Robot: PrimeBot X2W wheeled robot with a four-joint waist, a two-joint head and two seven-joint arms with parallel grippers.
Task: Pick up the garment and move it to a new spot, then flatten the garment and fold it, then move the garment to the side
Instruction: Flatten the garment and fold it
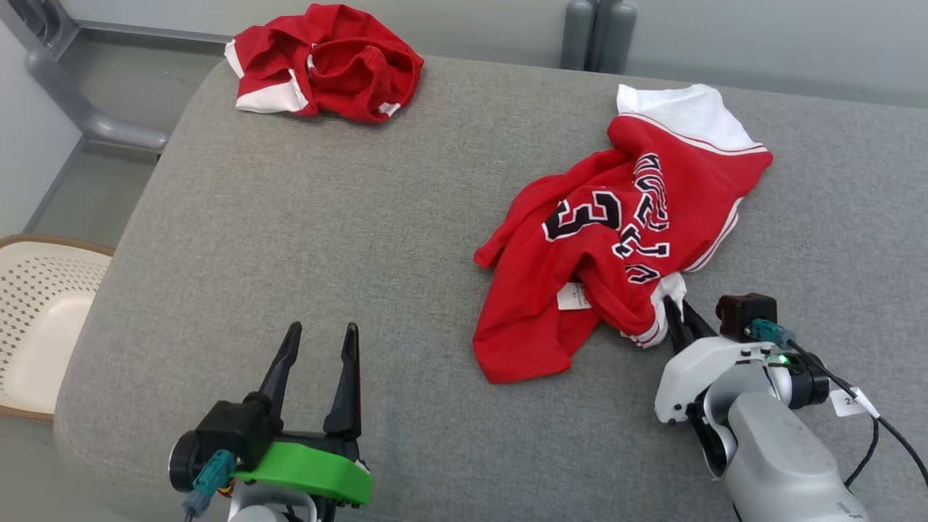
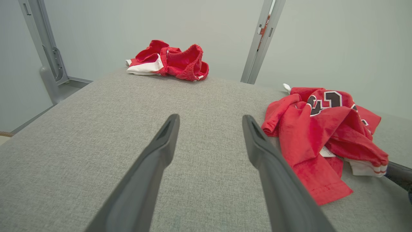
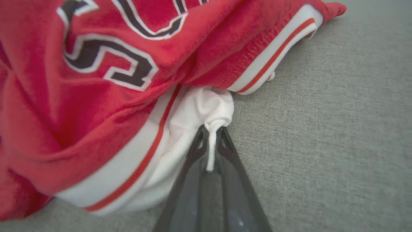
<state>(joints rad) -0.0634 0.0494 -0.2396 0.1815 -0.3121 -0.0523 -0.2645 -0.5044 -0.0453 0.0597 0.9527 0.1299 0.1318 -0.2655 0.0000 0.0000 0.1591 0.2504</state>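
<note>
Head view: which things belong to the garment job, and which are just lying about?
Job: red jersey; right gripper, shut on its white edge; open left gripper.
Lying about: crumpled red garment, far left; cream perforated basket.

**Grey pad, pale walls, soft light**

A wide grey fabric pad (image 1: 290, 254) is spreading across the rm, its left corners rounding off. A pale grey-green wall (image 2: 128, 25) is running behind the far edge. A grey metal frame (image 1: 94, 123) is standing off the far-left corner, w/ smooth grey floor (image 1: 94, 196) showing beside the left edge. Two dark grey tubes (image 1: 598, 32) are rising behind the far edge, approx mid. A cream perforated shell w/ brown rim (image 1: 43, 319) is sitting beyond the left edge; chair or basket, can't tell. Light is falling soft & even.
</note>
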